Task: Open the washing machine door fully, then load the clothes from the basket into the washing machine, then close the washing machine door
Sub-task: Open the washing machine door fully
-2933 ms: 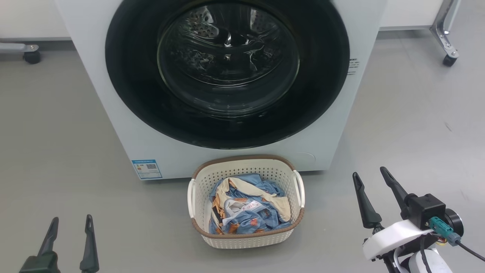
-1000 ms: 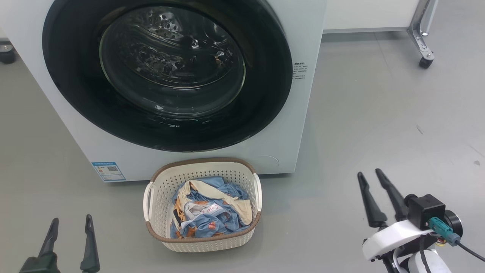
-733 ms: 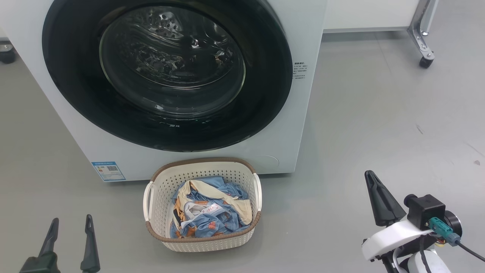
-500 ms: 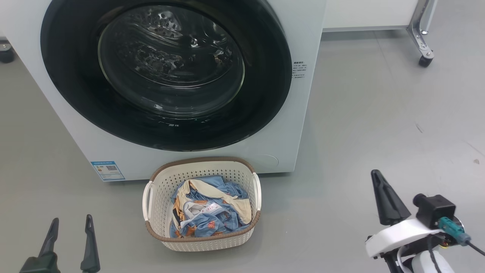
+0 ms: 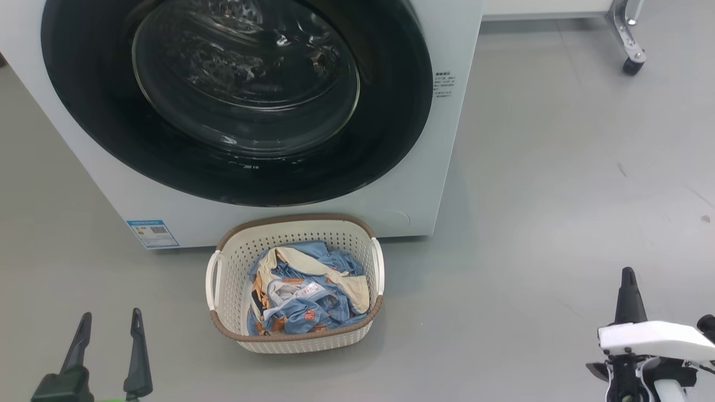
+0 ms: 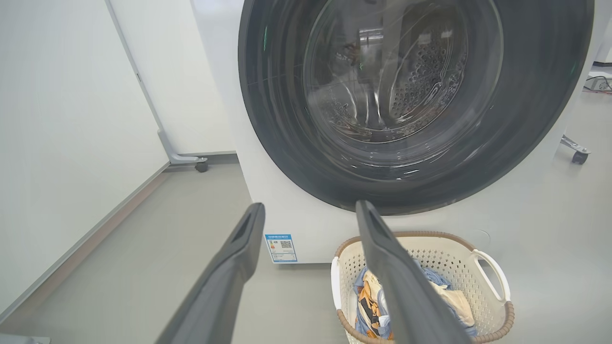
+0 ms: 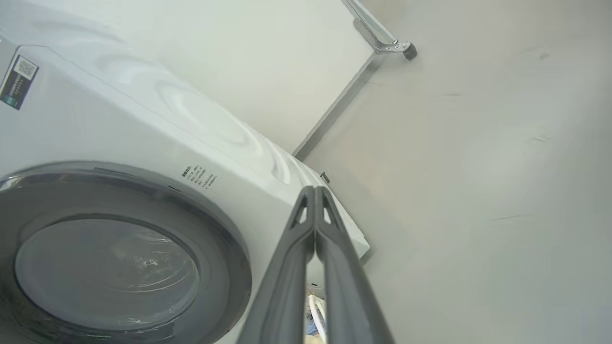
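**Right gripper pinched shut, door step not yet begun**

The washing machine door sits flush in the front of the washing machine, black rim unbroken all round and glass bowl facing out, so the opening step is the one in hand and nothing of it is done. Directly below, on the floor and just in front of the machine's base, the basket stands upright with the clothes heaped inside, untouched.

Further out, the right gripper hangs low at the right, well apart from machine and basket. Its two fingers are pressed together with nothing between them. In its wrist view they point past the door's right edge toward the machine's corner. The left gripper rests at the lower left with its fingers spread wide and empty, aimed at the door's lower rim and the basket.

Next, I judge, a gripper must reach the door's rim and hook or pull it outward. Closed fingers suit slipping behind an edge. No handle recess can be made out for certain, so finding the catch side comes first. The basket stands close under the door, and the swing may need watching.
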Robot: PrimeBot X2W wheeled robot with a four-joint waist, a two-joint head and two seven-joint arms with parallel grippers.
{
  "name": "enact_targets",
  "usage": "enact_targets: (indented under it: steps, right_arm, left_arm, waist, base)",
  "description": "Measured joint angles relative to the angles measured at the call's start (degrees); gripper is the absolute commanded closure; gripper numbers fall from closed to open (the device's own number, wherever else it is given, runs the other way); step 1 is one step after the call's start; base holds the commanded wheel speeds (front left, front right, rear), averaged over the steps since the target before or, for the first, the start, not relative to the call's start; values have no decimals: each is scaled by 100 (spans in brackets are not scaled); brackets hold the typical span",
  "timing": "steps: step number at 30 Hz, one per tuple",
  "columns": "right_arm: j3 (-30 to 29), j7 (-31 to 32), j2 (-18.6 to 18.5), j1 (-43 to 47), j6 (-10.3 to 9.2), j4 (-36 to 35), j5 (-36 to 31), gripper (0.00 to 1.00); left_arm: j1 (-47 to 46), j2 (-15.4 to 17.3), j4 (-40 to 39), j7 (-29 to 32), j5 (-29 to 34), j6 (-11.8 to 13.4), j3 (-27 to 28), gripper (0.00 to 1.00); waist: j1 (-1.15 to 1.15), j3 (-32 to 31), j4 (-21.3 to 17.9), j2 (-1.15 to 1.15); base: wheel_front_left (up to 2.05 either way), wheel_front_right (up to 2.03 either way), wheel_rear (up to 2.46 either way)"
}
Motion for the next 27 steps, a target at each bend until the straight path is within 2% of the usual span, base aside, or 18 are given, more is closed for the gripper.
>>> enact_targets:
  steps: [1,5,8,14,18,27]
  right_arm:
    - [40,-2,-3,-120,0,93,594,100]
    - [164,104,1,-406,0,169,1691,100]
    - [-1,271,3,-682,0,170,2364,100]
    - [-572,550,-29,-1206,0,244,2937,100]
    - [-722,840,-63,-1660,-1,237,3350,100]
    - [-784,1513,-432,-2767,-1,-51,3916,100]
  left_arm:
    - [-3,0,-55,-1,0,0,-37,0]
    - [-39,0,-215,-14,0,0,-158,0]
    - [-145,0,-336,-14,-3,-1,-236,0]
    - [-254,-1,-554,-14,-63,-1,-265,0]
    - [-265,1,-691,-14,-138,-1,-278,0]
    - [-280,13,-968,-14,-231,-1,-203,0]
  waist:
    - [0,85,7,0]
    - [0,287,30,0]
    - [0,456,59,0]
    - [0,833,137,0]
    - [0,1115,194,0]
    - [0,1803,339,0]
  base:
    - [0,0,0]
    - [0,0,0]
    - [0,0,0]
    - [0,0,0]
    - [0,0,0]
    - [0,0,0]
